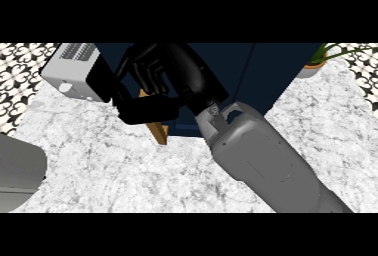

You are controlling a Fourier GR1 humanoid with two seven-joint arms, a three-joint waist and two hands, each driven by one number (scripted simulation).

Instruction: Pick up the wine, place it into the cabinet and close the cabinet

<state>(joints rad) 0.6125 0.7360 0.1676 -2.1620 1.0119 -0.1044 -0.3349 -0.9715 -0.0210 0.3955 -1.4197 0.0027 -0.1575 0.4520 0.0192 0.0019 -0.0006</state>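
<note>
Right forearm [269, 160]: enters from the lower right, crossing the counter [111, 170].
Right hand [159, 65]: fingers curled; whether they clamp anything, cannot tell.
Cabinet door [158, 131]: wooden edge just below the hand, ajar.
Cabinet [251, 75]: dark blue, behind the hand.
Wine: not visible; possibly hidden by the hand.
Toaster [70, 70]: left of the hand.
Risk: the hand could snag the door edge.

A home kitchen, seen steeply from above: a white marble counter [133, 170] carries a grey toaster [74, 75] at its far left corner and a potted plant [316, 62] at its far right corner. A dark blue cabinet [273, 75] stands along the far edge, one wood-edged door [157, 131] swung open, and patterned black-and-white tile [18, 70] (the wall, apparently) shows beyond.
</note>
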